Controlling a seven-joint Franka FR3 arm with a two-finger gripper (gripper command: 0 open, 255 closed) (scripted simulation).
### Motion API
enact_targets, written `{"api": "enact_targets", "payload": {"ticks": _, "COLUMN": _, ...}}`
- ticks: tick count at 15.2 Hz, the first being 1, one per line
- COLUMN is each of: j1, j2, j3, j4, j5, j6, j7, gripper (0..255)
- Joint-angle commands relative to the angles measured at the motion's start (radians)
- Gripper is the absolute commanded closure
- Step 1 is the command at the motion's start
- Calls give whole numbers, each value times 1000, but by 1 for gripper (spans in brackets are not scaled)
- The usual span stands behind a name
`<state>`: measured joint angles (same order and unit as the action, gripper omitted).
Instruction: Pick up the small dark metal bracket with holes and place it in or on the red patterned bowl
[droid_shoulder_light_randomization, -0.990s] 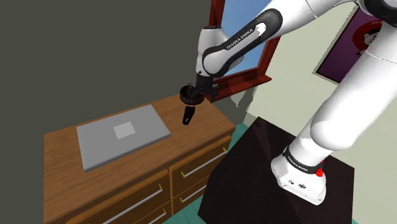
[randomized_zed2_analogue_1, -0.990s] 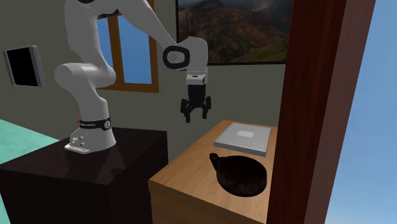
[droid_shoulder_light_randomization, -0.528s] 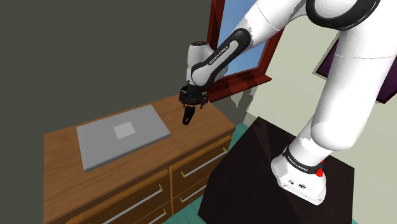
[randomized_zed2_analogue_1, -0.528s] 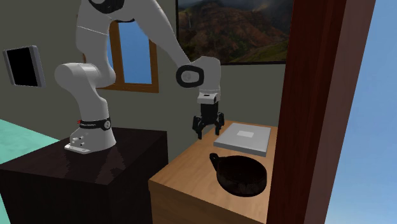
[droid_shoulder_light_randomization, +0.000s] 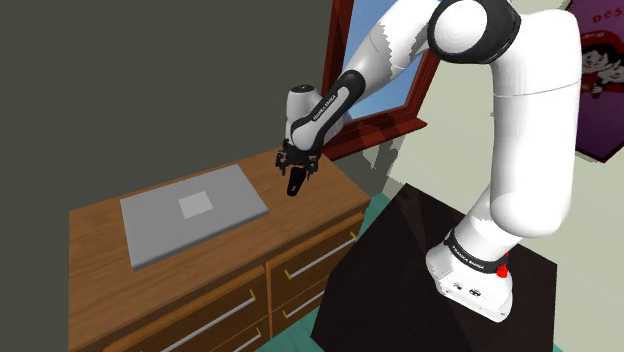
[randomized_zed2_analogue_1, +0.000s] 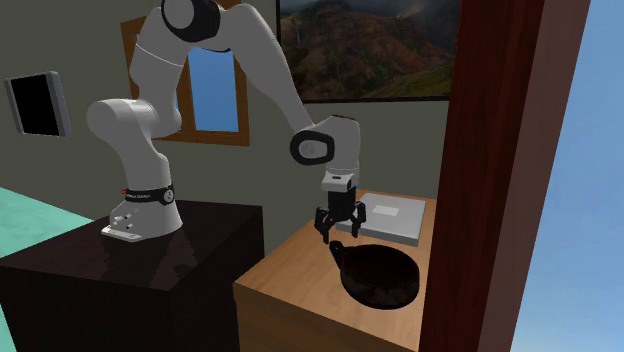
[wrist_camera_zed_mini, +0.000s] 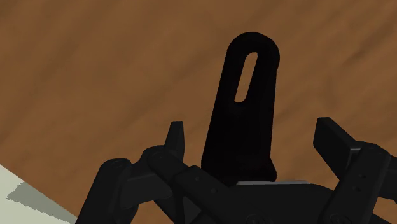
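Observation:
A small black handle (wrist_camera_zed_mini: 245, 108) with a long slot juts out over the wooden dresser top (droid_shoulder_light_randomization: 100, 225). My gripper (wrist_camera_zed_mini: 252, 143) is open and hangs just above it, one finger (wrist_camera_zed_mini: 175, 137) on each side, neither touching. In the shoulder view the gripper (droid_shoulder_light_randomization: 296, 172) sits over the handle (droid_shoulder_light_randomization: 294, 187) near the dresser's right end. In the second exterior view the gripper (randomized_zed2_analogue_1: 341, 232) hovers above the handle (randomized_zed2_analogue_1: 336, 248), which is joined to the left rim of a bowl (randomized_zed2_analogue_1: 380, 292) that looks nearly black.
A flat grey slab (droid_shoulder_light_randomization: 190, 212) lies on the dresser to the shoulder view's left of the handle. A red-brown window frame (droid_shoulder_light_randomization: 380, 125) stands behind the dresser's end. My dark stand (droid_shoulder_light_randomization: 420, 270) sits beside the drawers. A brown post (randomized_zed2_analogue_1: 500, 180) is close to the bowl.
The arm has swung over the dresser and lowered; the open gripper has come down from well above the surface to just over the handle. Handle, bowl and slab have not moved.

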<state>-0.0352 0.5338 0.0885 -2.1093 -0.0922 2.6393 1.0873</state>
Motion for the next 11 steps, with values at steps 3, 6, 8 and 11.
{"api": "enact_targets", "payload": {"ticks": 3, "j1": 8, "j2": 53, "j3": -7, "j4": 18, "j5": -7, "j6": 35, "j7": 9, "gripper": 0}}
{"api": "enact_targets", "payload": {"ticks": 6, "j1": 10, "j2": 73, "j3": -10, "j4": 24, "j5": -9, "j6": 49, "j7": 11, "gripper": 0}}
{"api": "enact_targets", "payload": {"ticks": 8, "j1": 10, "j2": 73, "j3": -10, "j4": 24, "j5": -9, "j6": 49, "j7": 11, "gripper": 0}}
{"api": "enact_targets", "payload": {"ticks": 11, "j1": 10, "j2": 73, "j3": -10, "j4": 24, "j5": -9, "j6": 49, "j7": 11, "gripper": 0}}
